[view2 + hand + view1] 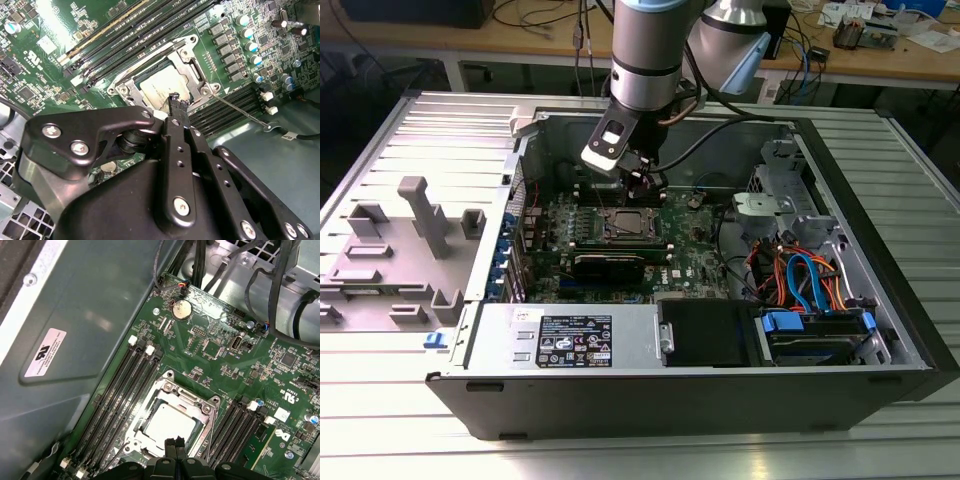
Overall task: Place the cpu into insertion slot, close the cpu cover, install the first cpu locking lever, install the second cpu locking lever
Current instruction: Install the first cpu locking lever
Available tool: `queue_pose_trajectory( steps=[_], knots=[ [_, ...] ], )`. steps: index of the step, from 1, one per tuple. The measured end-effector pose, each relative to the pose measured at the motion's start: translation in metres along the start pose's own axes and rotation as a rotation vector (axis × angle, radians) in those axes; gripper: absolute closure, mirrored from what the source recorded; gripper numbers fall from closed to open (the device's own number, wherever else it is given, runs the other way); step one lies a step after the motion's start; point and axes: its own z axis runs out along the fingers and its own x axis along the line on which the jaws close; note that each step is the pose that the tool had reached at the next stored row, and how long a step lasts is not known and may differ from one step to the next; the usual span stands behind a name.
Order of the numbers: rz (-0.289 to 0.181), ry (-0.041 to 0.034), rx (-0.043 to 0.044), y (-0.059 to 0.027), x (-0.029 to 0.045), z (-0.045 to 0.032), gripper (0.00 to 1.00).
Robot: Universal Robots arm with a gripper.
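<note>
The cpu (167, 424) lies in the insertion slot (625, 226) on the green board, its dull silver top (161, 86) facing up. The cpu cover (186, 398) lies flat around it as a silver frame (150, 61). One thin wire locking lever (241, 108) sticks out from the slot's corner across the black memory slots, with its hooked end (270, 126) off the board. My gripper (175, 443) is shut with nothing between its fingers; in both wrist views its tips (177, 101) hover just over one edge of the cpu. In the exterior view the gripper (645, 183) hangs above the slot.
Long black memory slots (120, 390) flank the slot on both sides. The open case's wall (85, 315) runs close along one side. Cable bundles (800, 275) and drive bays (820, 330) fill the exterior view's right. A power supply (570, 340) sits along the front.
</note>
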Motion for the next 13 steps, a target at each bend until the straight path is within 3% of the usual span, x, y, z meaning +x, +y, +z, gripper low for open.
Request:
queue_pose_trajectory(
  steps=[4, 10, 13],
  knots=[
    [-0.028, -0.0004, 0.0015, 0.0000, 0.0000, 0.0000, 0.89],
    [-0.125, -0.0018, 0.0069, 0.0000, 0.0000, -0.0004, 0.89],
    [-0.132, -0.0018, 0.0071, -0.0001, 0.0004, -0.0072, 0.89]
  ],
)
